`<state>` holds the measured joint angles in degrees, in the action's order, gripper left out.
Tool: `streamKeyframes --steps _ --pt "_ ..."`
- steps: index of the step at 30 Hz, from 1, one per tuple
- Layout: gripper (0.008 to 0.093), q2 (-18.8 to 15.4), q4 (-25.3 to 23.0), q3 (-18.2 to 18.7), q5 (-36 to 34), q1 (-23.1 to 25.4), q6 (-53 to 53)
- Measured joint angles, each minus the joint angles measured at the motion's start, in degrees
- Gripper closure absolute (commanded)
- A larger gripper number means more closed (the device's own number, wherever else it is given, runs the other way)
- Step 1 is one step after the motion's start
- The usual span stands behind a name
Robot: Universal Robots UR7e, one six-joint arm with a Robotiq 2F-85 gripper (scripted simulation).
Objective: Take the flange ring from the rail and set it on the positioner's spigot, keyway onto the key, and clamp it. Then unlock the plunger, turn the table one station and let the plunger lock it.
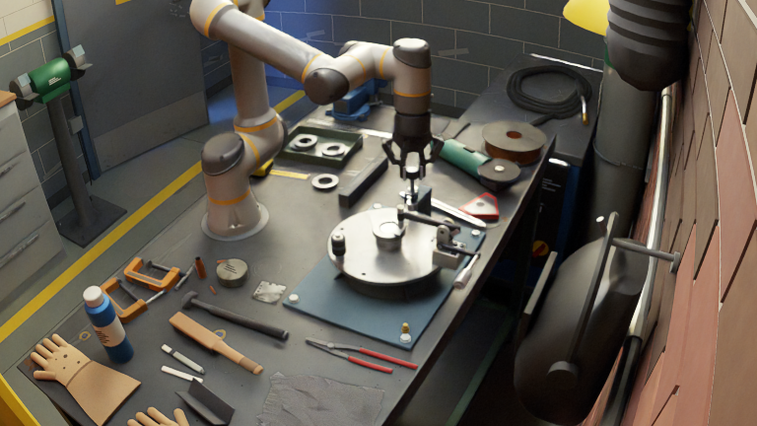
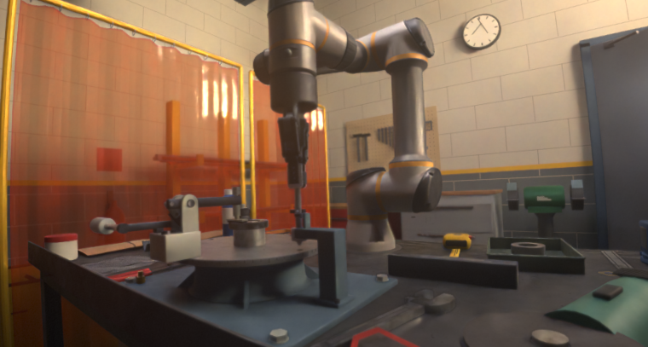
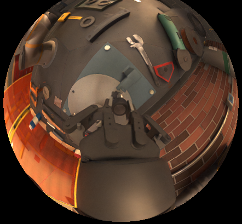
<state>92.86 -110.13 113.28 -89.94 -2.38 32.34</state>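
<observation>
The plunger point(image 1: 411, 182) point(image 2: 298, 198) is partly hidden between my fingers; it rises from the blue bracket point(image 1: 422, 198) point(image 2: 327, 263) at the table's far edge. My gripper point(image 1: 412, 173) point(image 2: 296, 181) point(image 3: 119, 108) points straight down and I grip the plunger's knob. The round table point(image 1: 391, 248) point(image 2: 254, 252) carries the flange ring point(image 1: 389, 230) point(image 2: 247, 231) on its central spigot, with the toggle clamp point(image 1: 446, 243) point(image 2: 177, 229) and its arm reaching over the ring.
Behind the positioner lie the dark rail point(image 1: 363, 180) point(image 2: 452, 270), a loose ring point(image 1: 325, 181) and a green tray point(image 1: 321, 145) holding two more rings. A wrench point(image 1: 455, 212), red triangle point(image 1: 482, 206) and angle grinder point(image 1: 474, 159) lie to the right.
</observation>
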Motion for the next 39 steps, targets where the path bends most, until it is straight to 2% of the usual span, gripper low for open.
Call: streamKeyframes --steps 11,39 --pt "0.0434 0.29 0.18 -0.17 -0.06 0.03 0.00" --pt "0.0434 0.40 0.63 -0.41 -0.06 0.03 0.00"
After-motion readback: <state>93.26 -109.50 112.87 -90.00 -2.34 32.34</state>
